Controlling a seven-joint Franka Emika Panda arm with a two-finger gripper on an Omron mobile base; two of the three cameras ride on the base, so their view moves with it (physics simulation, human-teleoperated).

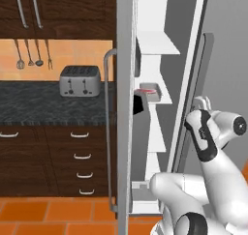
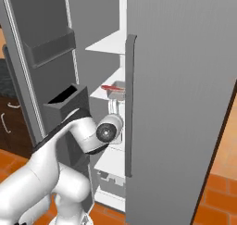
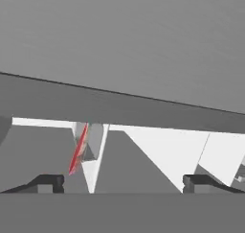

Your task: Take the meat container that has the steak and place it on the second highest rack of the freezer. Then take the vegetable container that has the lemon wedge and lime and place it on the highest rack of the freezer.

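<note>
The gripper (image 3: 122, 181) stands wide, its two dark fingertips (image 3: 48, 181) far apart with nothing between them and touching nothing. The meat container (image 1: 149, 91) with the red steak (image 1: 147, 91) sits on a white freezer rack (image 1: 162, 99) inside the open freezer. In the hand view it lies at about eleven o'clock from the gripper, well apart. A toaster (image 1: 80, 80) rests on the dark counter (image 1: 34, 103).

The white robot arm with dark joints (image 1: 213, 142) is bent at the elbow and reaches forward. Its end effector (image 3: 122, 181) has the two dark fingertips (image 3: 48, 181) spread wide apart, holding nothing.
</note>
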